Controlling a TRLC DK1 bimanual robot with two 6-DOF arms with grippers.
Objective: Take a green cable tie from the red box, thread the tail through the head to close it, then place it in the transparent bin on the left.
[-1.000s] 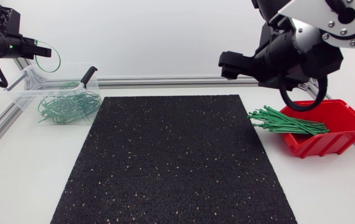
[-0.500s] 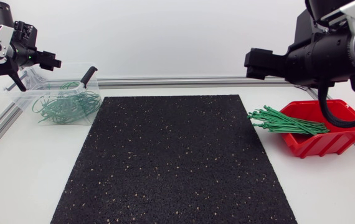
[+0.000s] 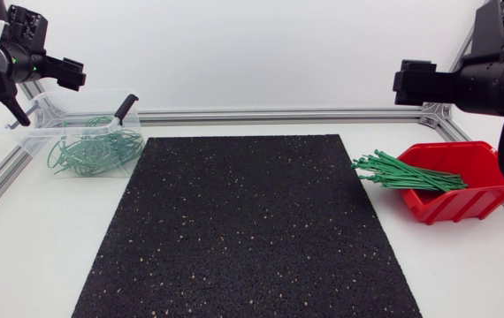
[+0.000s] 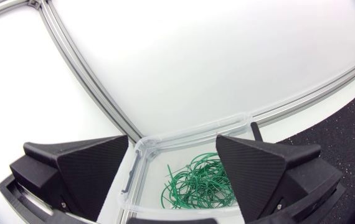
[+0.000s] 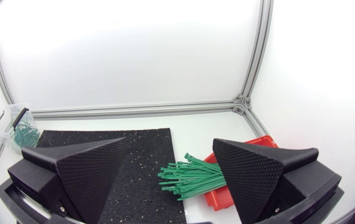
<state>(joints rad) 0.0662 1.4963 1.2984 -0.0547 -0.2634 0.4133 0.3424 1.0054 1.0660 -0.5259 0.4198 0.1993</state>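
Your left arm [image 3: 4, 57] hangs high over the transparent bin [image 3: 31, 124] at the far left of the counter [image 3: 22, 256], a sensible height for letting a tie fall in without knocking the walls. Its jaws are spread wide with nothing between them; through the gap the wrist camera looks out at a slant, with the looped green ties [image 4: 199, 183] heaped in the bin low in its view. Your right arm [image 3: 491, 79] hangs above the red box [image 3: 477, 190], probably posted there because the next pick starts from it. Those jaws are also wide open and empty, touching nothing. The straight green cable ties [image 3: 407, 174] lie bundled in the box, their ends poking over its rim toward the black mat [image 3: 248, 230]. With both jaws bare, I'd judge you're between cycles: no tie is in hand.
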